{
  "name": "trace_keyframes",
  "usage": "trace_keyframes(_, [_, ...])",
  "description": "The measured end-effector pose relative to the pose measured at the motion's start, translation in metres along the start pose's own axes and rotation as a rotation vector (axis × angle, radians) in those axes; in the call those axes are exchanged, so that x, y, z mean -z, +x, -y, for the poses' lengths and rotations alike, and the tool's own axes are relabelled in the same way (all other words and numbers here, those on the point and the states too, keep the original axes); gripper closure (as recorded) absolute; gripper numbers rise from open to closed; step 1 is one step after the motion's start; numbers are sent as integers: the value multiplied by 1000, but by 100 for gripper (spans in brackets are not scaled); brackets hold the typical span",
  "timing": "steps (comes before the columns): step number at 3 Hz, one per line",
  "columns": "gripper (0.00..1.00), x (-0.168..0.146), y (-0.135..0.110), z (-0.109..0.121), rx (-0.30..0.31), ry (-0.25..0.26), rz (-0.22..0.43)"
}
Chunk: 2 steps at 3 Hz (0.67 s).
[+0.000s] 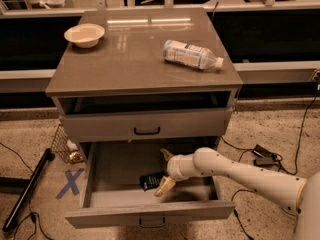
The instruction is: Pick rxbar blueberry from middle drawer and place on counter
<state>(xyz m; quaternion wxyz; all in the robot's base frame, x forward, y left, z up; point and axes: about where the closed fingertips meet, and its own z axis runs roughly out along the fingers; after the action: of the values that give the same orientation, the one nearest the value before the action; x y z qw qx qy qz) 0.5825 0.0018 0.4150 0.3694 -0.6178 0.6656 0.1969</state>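
- The rxbar blueberry (151, 180): a small, flat snack bar in a dark, near-black wrapper with faint pale print. It lies flat on the drawer floor, a little right of centre and towards the front, turned slightly askew.
- The middle drawer (110, 215): a wide, shallow grey-brown drawer, the lowest in the cabinet. It is pulled well out, with a small dark handle on its plain front.
- The worktop (130, 64): a smooth, glossy grey-brown slab on top of the cabinet, reflecting light near its far edge.
- The gripper (161, 172): it is inside the drawer with its jaws spread apart, the lower tan finger just beside the bar's right end.
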Motion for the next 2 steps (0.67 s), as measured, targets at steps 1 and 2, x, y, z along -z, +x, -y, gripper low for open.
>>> trace_keyframes(1, [0,-11,2,-3,-16,-43,4])
trace_keyframes(2, [0,-20,5,-5,-31,-74,8])
